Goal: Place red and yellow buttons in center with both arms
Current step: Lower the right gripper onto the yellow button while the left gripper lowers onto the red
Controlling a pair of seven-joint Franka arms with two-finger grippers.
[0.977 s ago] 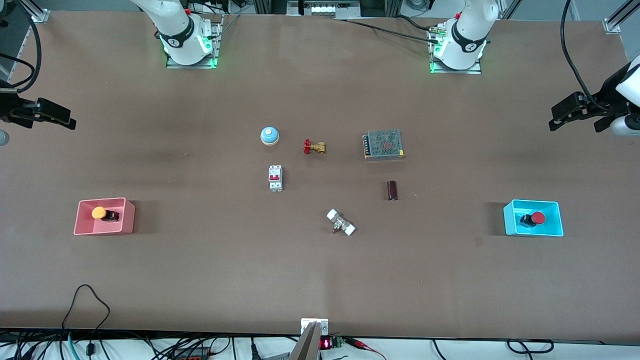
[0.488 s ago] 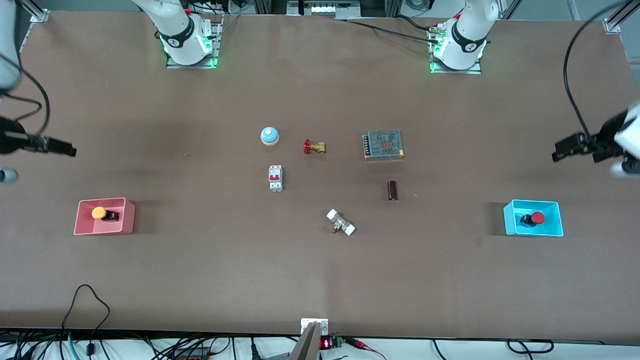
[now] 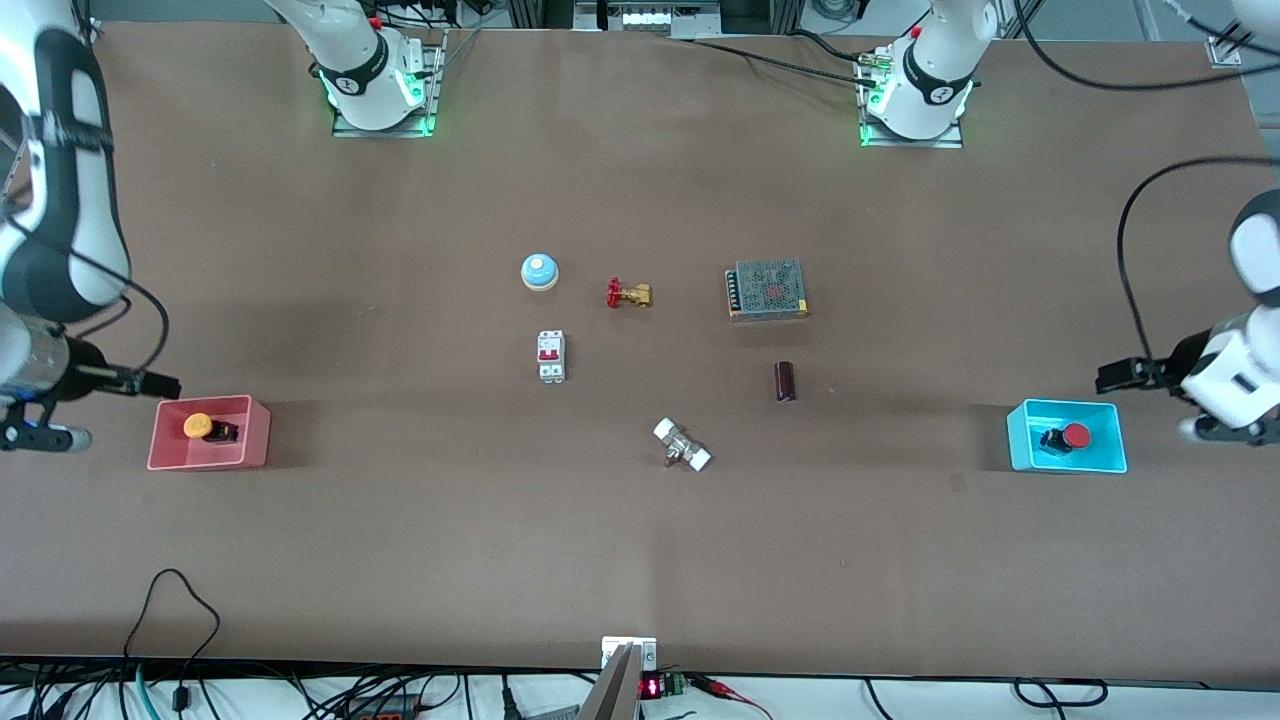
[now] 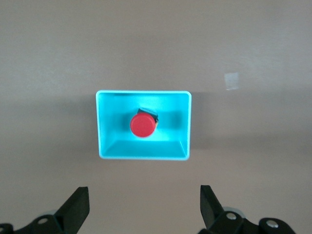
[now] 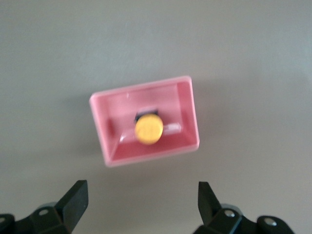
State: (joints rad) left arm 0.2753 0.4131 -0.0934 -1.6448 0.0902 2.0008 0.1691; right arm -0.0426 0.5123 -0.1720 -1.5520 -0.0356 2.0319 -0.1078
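The red button (image 3: 1070, 437) lies in the cyan bin (image 3: 1020, 440) at the left arm's end of the table. The yellow button (image 3: 200, 426) lies in the pink bin (image 3: 255, 435) at the right arm's end. My left gripper (image 3: 1112, 378) hovers open and empty beside the cyan bin. In the left wrist view the red button (image 4: 143, 125) sits in the bin (image 4: 144, 92), ahead of the left gripper (image 4: 145, 202). My right gripper (image 3: 160, 383) hovers open and empty beside the pink bin. In the right wrist view the yellow button (image 5: 148, 129) sits in the bin (image 5: 192, 112), ahead of the right gripper (image 5: 141, 200).
Round the table's middle (image 3: 660, 370) lie a blue dome bell (image 3: 539, 271), a brass valve with a red handle (image 3: 628, 294), a mesh-topped box (image 3: 768, 288), a white breaker (image 3: 551, 355), a dark cylinder (image 3: 785, 381) and a white-ended fitting (image 3: 682, 446).
Both arms have swung toward the front camera and come down beside their bins. Both grippers stay open. The buttons have not moved.
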